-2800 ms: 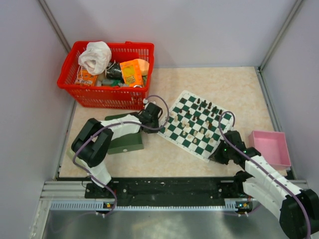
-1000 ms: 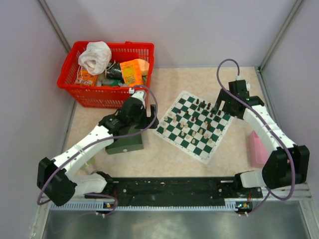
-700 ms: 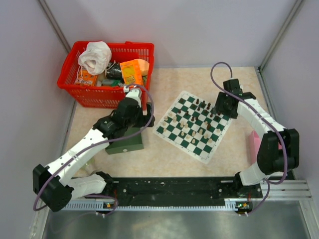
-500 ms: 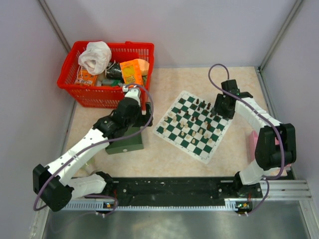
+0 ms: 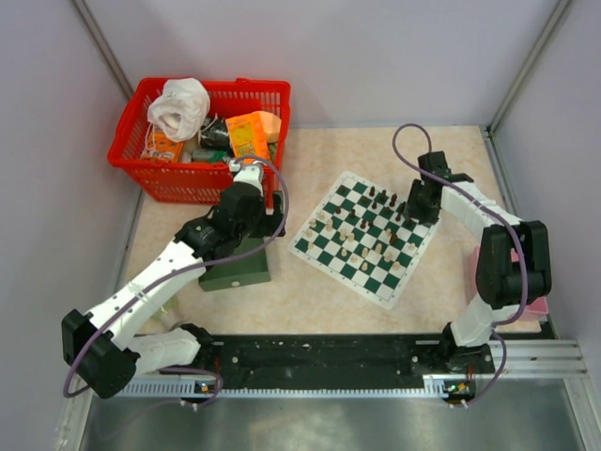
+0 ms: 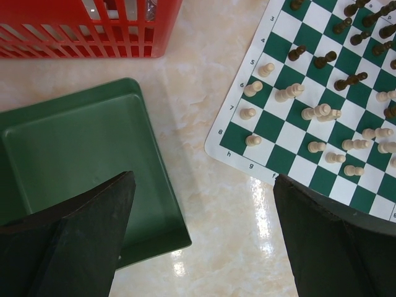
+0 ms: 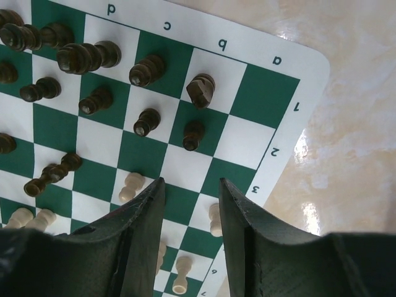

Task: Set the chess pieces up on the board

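The board (image 5: 372, 273) lies skewed in the middle of the table (image 5: 451, 155), with the chess pieces (image 6: 315, 112) scattered over it, all of them upright. The right claw (image 7: 190, 185) hangs over the board's far right corner. Its gap is narrow and nothing is between the fingers. Black pieces (image 7: 193, 135) stand crowded just beyond its tips. The left claw (image 6: 203, 178) is spread wide over the bare table between a green tray (image 6: 80, 142) and the board's edge. A red basket (image 5: 202, 183) full of clutter sits just behind the tray. A pink box (image 5: 539, 303) is mostly hidden behind the right arm.
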`<state>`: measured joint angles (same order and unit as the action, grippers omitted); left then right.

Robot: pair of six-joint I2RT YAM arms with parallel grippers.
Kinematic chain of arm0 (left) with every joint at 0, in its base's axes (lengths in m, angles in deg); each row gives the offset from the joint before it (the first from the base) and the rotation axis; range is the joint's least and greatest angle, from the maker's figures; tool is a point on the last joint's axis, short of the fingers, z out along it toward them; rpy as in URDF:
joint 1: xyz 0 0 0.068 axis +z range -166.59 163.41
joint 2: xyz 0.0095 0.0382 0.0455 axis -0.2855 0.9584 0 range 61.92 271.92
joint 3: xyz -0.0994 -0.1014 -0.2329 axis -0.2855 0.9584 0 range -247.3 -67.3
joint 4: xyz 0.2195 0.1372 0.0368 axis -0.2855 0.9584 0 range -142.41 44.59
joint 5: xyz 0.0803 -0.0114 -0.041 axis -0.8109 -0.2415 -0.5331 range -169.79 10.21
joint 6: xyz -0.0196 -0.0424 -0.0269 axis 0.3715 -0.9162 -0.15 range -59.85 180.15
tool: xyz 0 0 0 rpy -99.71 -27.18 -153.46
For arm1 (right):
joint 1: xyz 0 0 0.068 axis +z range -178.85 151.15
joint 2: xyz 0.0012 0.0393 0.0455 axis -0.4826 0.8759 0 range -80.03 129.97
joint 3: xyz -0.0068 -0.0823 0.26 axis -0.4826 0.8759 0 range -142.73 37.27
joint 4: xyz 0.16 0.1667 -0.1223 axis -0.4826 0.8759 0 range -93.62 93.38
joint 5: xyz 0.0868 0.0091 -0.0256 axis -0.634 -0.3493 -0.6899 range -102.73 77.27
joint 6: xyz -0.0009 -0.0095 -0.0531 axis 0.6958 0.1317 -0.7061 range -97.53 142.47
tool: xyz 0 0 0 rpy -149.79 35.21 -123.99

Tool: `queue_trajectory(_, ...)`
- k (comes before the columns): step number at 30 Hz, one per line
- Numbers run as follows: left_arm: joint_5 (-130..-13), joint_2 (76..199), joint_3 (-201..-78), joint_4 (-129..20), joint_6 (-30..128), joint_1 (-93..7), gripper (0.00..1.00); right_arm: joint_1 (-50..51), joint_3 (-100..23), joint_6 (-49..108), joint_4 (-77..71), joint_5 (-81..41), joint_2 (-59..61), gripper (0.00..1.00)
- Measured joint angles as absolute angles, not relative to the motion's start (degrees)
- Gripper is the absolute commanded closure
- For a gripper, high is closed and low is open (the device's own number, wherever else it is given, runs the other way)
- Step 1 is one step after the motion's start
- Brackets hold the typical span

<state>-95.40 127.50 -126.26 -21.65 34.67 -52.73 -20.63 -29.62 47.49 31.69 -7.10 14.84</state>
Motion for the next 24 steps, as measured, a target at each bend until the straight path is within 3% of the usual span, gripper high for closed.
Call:
queue_trajectory(12, -96.5, 127.7, -126.3, -20.9, 34.8, -52.7, 0.01, -21.0, -29.6, 46.9, 30.5, -9.3, 16.0, 0.59)
queue_trajectory(24, -100.0, 122.5, -126.3, -21.1, 35.0, -52.7, 0.01, -21.1, -26.8, 46.5, 29.6, -19.3, 1.4, 0.48)
